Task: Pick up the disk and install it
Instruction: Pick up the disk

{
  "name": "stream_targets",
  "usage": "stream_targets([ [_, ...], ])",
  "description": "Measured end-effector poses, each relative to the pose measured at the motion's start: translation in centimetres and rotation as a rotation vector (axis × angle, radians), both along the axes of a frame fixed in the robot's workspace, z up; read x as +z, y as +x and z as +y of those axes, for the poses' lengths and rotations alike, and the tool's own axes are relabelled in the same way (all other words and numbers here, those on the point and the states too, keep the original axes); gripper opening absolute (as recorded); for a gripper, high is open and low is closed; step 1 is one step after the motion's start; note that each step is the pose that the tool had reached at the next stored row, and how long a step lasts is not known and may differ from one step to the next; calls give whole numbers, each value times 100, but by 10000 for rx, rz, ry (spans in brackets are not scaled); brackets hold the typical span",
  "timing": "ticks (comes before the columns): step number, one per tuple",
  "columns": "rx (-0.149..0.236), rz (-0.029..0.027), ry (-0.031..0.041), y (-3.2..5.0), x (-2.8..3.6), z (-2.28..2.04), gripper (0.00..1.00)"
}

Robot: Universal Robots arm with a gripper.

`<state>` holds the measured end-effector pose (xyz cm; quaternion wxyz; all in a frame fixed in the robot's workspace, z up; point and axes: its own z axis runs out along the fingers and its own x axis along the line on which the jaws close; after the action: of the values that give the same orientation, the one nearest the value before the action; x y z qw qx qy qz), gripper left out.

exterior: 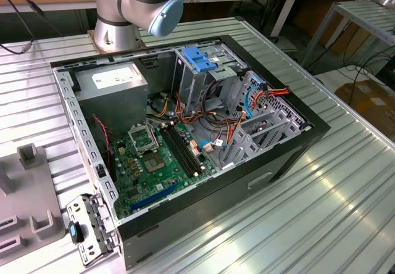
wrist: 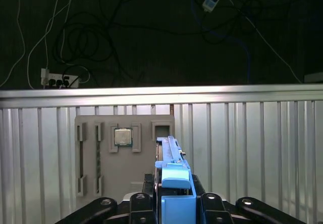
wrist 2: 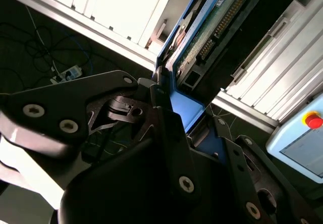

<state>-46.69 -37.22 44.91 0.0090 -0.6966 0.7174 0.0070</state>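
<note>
My gripper point(wrist: 174, 196) is shut on the disk point(wrist: 171, 171), which stands on edge between the black fingers, its blue carrier and end tab pointing away from me. In the second wrist view the disk point(wrist 2: 207, 27) shows its green circuit-board side with a blue plastic edge, clamped in the gripper point(wrist 2: 184, 110). It hangs above the ribbed metal table point(wrist: 252, 148), over a grey fixture plate point(wrist: 101, 178). In the exterior view the arm's elbow point(exterior: 145, 2) rises behind the open computer case point(exterior: 290, 157).
The case lies open with its motherboard point(exterior: 154, 157), a grey power-supply box point(exterior: 114, 83) and a tall metal drive cage with a blue latch point(exterior: 200, 58). A grey fixture point(exterior: 28, 194) sits at the exterior view's left. The fixture plate holds a processor chip point(wrist: 122, 136). Cables lie on the dark floor.
</note>
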Motion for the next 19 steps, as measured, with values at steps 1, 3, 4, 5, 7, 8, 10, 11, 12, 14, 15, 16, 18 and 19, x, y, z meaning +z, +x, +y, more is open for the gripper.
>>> stream_targets([
  [1,0,0,0,0,5,0,37],
  [3,0,1,0,0,15,0,37],
  [4,0,0,0,0,18,0,37],
  [5,0,0,0,0,22,0,37],
  [7,0,0,0,0,30,0,37],
  [8,0,0,0,0,35,0,37],
  [10,0,1,0,0,46,0,37],
  [11,0,1,0,0,55,0,37],
  [12,0,1,0,0,65,0,37],
  [14,1,0,0,0,72,0,37],
  [15,1,0,0,0,79,0,37],
  [16,0,-1,1,0,81,0,37],
  [18,1,1,0,0,85,0,37],
  [19,0,1,0,0,86,0,37],
])
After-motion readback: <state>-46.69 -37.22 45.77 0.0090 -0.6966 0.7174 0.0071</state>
